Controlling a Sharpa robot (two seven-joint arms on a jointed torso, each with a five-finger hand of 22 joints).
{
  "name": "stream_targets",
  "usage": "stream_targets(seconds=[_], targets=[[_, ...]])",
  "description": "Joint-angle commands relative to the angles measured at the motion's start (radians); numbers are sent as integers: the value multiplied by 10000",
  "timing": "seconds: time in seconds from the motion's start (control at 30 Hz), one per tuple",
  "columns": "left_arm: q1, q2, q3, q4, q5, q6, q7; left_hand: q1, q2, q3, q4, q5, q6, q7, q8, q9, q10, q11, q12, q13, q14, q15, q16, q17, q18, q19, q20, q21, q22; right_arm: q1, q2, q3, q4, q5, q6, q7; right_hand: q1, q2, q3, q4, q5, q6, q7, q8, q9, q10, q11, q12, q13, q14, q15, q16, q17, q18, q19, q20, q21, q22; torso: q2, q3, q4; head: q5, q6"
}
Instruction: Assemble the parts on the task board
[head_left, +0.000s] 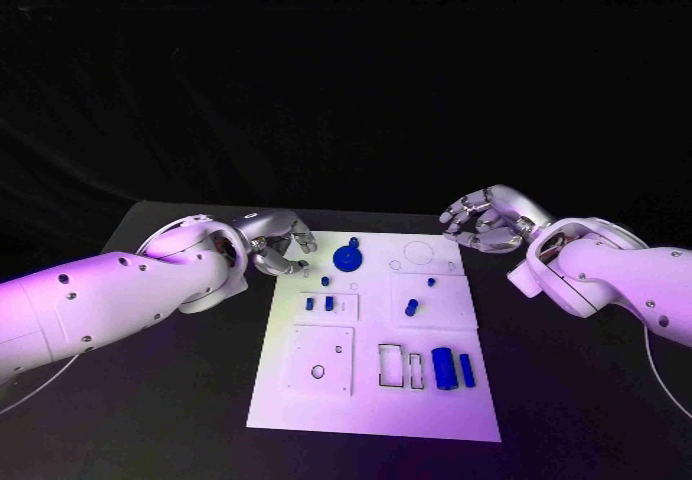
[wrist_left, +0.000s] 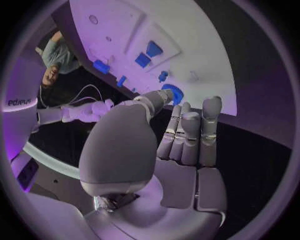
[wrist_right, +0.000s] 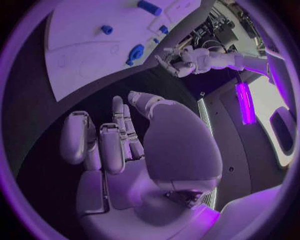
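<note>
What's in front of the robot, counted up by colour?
Blue parts: 8 that I can make out
White task board: 1
Silver, left hand and right hand: 2
Total: 11

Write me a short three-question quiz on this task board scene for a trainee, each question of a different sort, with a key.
1. True or false: the left robot hand holds a blue part.
2. Multiple choice: the round blue disc lies at which end of the task board? A) the far end, nearer the hands B) the near end, by the robot's body C) off the board, on the black table.
3. Fill in: the two upright blue blocks stand at the board's near edge, on the robot's ____ side.

Key
1. False: it holds nothing, as does the right robot hand; both hover off the board's far corners.
2. A
3. right
</note>
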Motion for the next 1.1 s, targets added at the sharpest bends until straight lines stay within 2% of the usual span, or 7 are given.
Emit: stream_targets(seconds=[0.03, 0.07, 0.13, 0.2, 0.33, 0.63, 1.1], targets=[[37, -251, 32, 105, 5144, -1145, 1476, -10, 141, 76, 97, 35, 135, -45, 92, -2, 253, -46, 164, 34, -190, -85, -196, -558, 153, -208, -61, -325, -447, -73, -75, -6, 182, -2944, 1574, -811, 3, -119, 142, -211, -72, 219, -42, -67, -40, 256, 7, -669, -663, 411, 59, 85, 57, -40, 137, -2, 166, 640, 5, 10, 0, -275, 46], [40, -294, 34, 123, 5769, -1123, 1630, 17, 175, 141, 98, 25, 176, -66, 120, -3, 271, -60, 190, 24, -619, -111, -556, -1322, 278, -642, -95, -809, -1085, -94, -84, -6, 214, -3236, 1628, -867, -40, -136, 145, -261, -96, 266, -44, -96, -55, 371, -9, -831, -849, 415, 53, 97, 72, -45, 152, -5, 195, 671, 7, 10, -1, -296, 56], [46, -403, 19, 187, 7647, -989, 2074, -13, 240, 172, 140, 12, 292, -124, 208, 10, 483, -135, 348, 48, -1067, -169, -1024, -2062, 318, -862, -143, -1145, -1393, -164, -98, -7, 304, -4102, 1745, -1051, -64, -143, 147, -320, -132, 359, -83, -98, -59, 462, -19, -984, -1021, 415, 46, 101, 73, -59, 181, -7, 250, 719, 16, 3, 1, -407, 84], [48, -503, -20, 280, 9335, -811, 2484, -12, 272, 170, 144, 9, 327, -131, 235, 17, 553, -161, 404, 64, -1087, -181, -1075, -2099, 320, -869, -159, -1189, -1422, -248, -81, -8, 393, -4979, 1767, -1301, -103, -165, 134, -358, -161, 427, -101, -104, -63, 529, -24, -1104, -1156, 418, 38, 106, 74, -70, 207, -11, 297, 759, 18, -6, 11, -474, 79], [50, -638, -61, 492, 10924, -586, 2984, -103, 360, -53, 169, 3, 587, -299, 462, 84, 1080, -367, 855, 231, -1180, -326, -1324, -2302, 318, -899, -277, -1498, -1629, -399, -21, -10, 540, -6102, 1644, -1724, -192, -212, 99, -362, -188, 480, -111, -121, -73, 581, -22, -1232, -1296, 417, 41, 104, 61, -76, 221, -11, 321, 785, 14, -3, 22, -623, 56], [51, -792, -86, 820, 12044, -514, 3512, -82, 409, -140, 138, 6, 688, -358, 551, 109, 1284, -453, 1033, 308, -1175, -394, -1390, -2373, 317, -859, -342, -1616, -1714, -563, 115, -11, 782, -7256, 1245, -2288, -359, -354, 22, -363, -209, 506, -37, -206, -116, 593, 40, -1494, -1565, 426, 84, 126, 90, -144, 375, 13, 593, 976, 25, -19, 0, -679, 24], [53, -920, -87, 874, 12393, -670, 3628, -84, 386, -187, 117, 4, 633, -338, 535, 96, 1269, -447, 1066, 327, -1163, -403, -1408, -2401, 311, -828, -363, -1662, -1749, -701, 403, -13, 847, -7626, 1400, -2439, -317, -303, 74, -448, -188, 619, -25, -254, -144, 786, 47, -1635, -1786, 455, 103, 192, 181, -210, 552, 44, 908, 1192, 21, -17, 10, -712, -49]])
